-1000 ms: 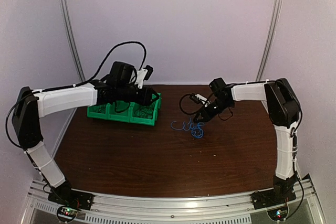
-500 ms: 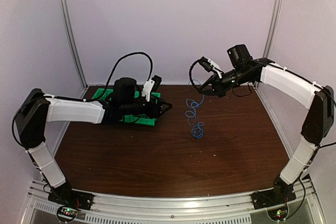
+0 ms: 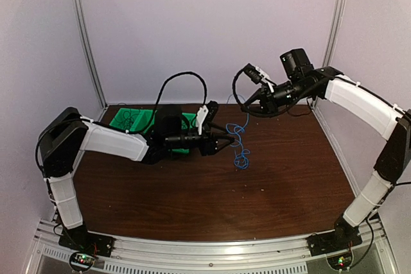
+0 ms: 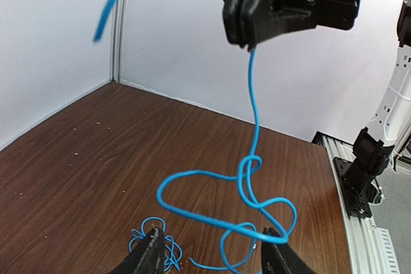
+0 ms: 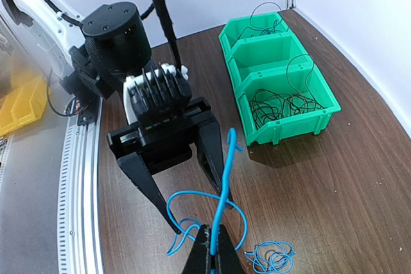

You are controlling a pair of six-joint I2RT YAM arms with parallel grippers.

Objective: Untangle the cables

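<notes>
Pinching a blue cable (image 5: 223, 205) in the right gripper (image 5: 210, 249), loops dangling between the spread fingers (image 5: 151, 190) of the left gripper (image 5: 201, 212), beside a green bin (image 5: 284, 131).

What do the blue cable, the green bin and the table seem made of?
Blue cable: probably plastic-sheathed wire, smooth; it holds springy loops.
Green bin: moulded plastic, even colour, slight sheen.
Table: wood or wood-look laminate; dark grain, semi-matte.

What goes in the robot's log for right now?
right gripper: shut on cable, holding it up | left gripper: open at the loops | cable: knotted, end on table
</notes>
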